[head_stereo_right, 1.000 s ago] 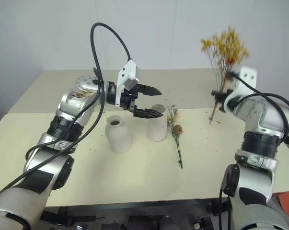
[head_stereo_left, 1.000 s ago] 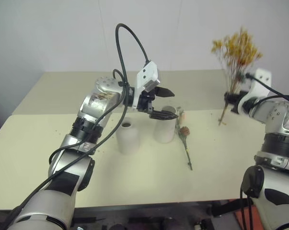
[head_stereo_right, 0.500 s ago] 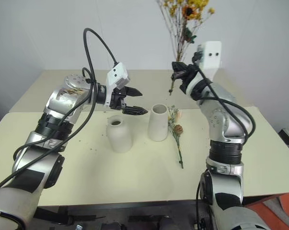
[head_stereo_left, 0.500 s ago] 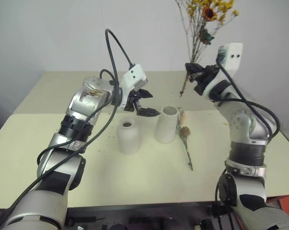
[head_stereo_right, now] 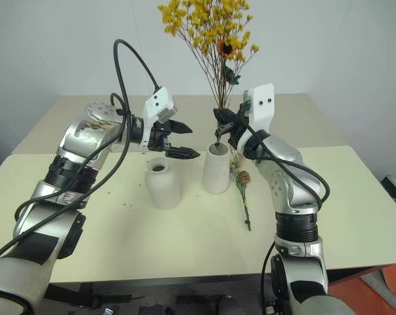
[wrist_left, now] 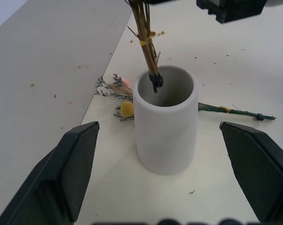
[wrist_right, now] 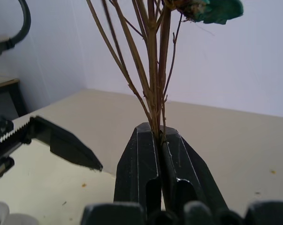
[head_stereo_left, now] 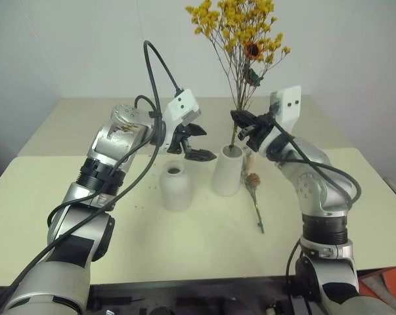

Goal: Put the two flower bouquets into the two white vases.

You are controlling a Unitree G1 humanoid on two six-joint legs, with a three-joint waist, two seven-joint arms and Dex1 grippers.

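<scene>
My right gripper (head_stereo_left: pixel 242 128) is shut on the thin stems of the bushy yellow-orange bouquet (head_stereo_left: pixel 240 29) and holds it upright. The stem ends, bound with a black tie (wrist_left: pixel 155 82), sit at the mouth of the taller cylinder vase (head_stereo_left: pixel 227 172). Beside that vase stands the shorter rounded vase (head_stereo_left: pixel 176 188), nearer my left arm. The thinner grey-green sprig (head_stereo_left: pixel 253 187) lies flat on the table on the tall vase's other side. My left gripper (head_stereo_left: pixel 200 142) hangs open and empty just above and between the two vases, its fingers (wrist_left: pixel 75 164) spread wider than the tall vase.
The vases stand mid-way across a cream table (head_stereo_left: pixel 184 243), with a second table top (head_stereo_left: pixel 86 121) behind it and a white wall beyond. Small flower crumbs (head_stereo_left: pixel 142 203) dot the surface. A black cable (head_stereo_left: pixel 152 65) loops above my left arm.
My right gripper has swung in from the table's right side with the yellow bouquet and stood it upright over the tall vase. The left gripper drew slightly aside from that vase.
</scene>
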